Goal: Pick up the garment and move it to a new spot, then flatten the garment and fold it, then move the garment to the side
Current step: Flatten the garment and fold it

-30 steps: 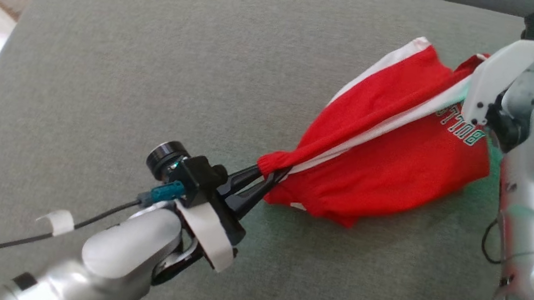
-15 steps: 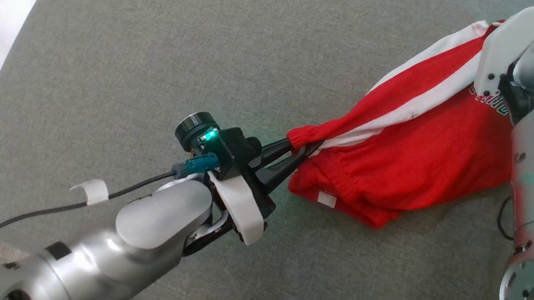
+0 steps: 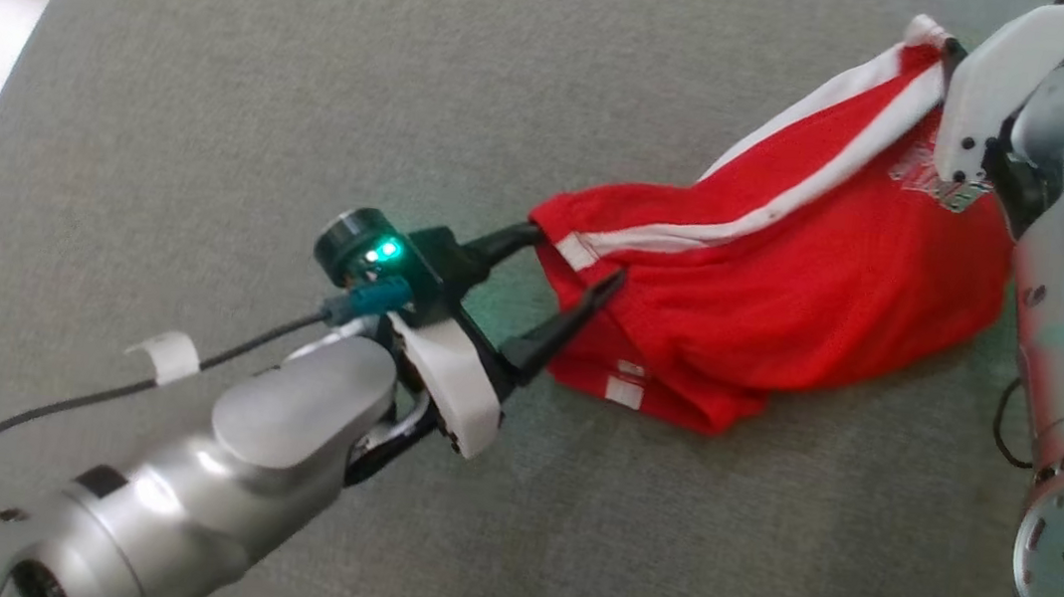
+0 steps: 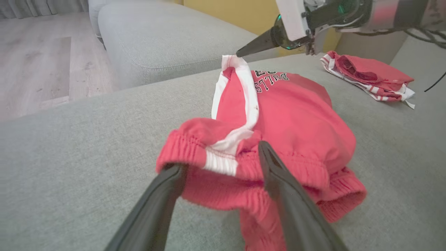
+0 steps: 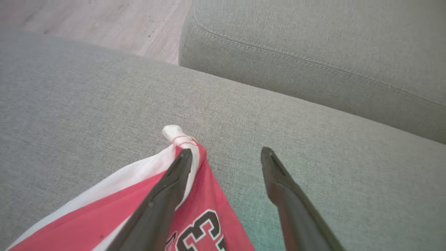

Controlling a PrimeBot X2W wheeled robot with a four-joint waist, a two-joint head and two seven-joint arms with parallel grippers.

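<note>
As the garment (image 3: 792, 298) is lying bunched on the grey sofa cushion (image 3: 368, 70) between the two arms, flattening is judged to be the step in hand. Each pincer should be taking an outer corner and drawing the cloth taut and low. The left gripper (image 3: 575, 257) is standing wide, straddling the elastic waistband and gripping nothing. The right gripper (image 5: 226, 152) is likewise standing wide, one finger lying against the white-trimmed corner, holding nothing.
</note>
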